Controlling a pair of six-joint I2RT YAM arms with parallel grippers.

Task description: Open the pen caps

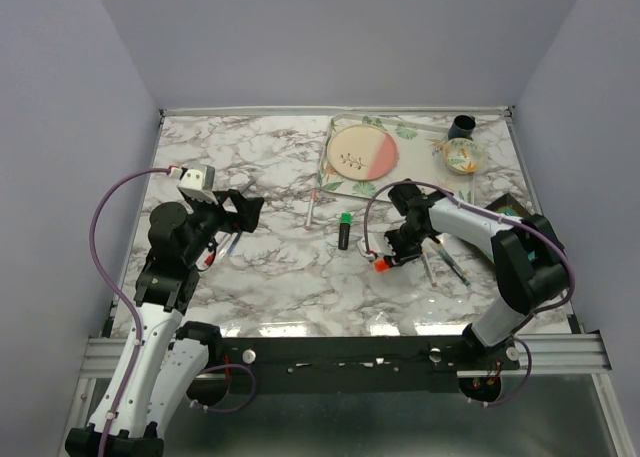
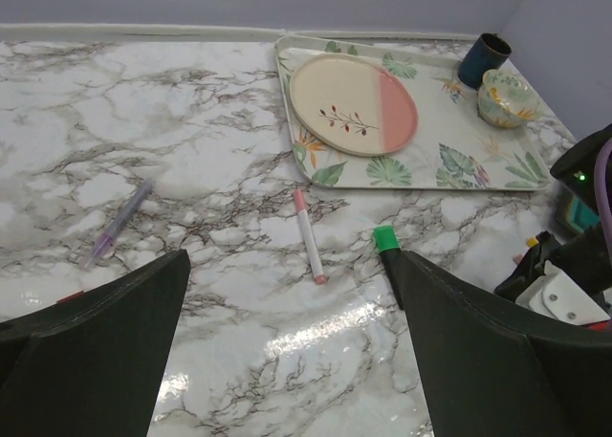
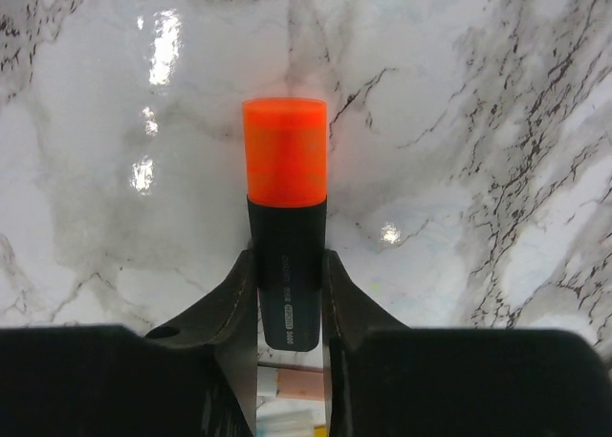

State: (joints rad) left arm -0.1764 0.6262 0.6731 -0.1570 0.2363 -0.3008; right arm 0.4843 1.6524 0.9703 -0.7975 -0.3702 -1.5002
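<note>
Orange cap [image 3: 283, 150]: glossy, cylindrical, flat-topped, seated on a black highlighter [image 3: 285, 231] whose barrel the right end effector [image 3: 287, 279] clamps over the table [image 3: 459, 169]. Green cap [image 2: 384, 238]: fitted on a second black highlighter [image 1: 344, 239] lying mid-table. Left end effector [image 2: 290, 265]: fingers spread wide, holding nothing.

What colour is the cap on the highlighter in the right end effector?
Orange cap on the black highlighter; clearest in the right wrist view.
</note>
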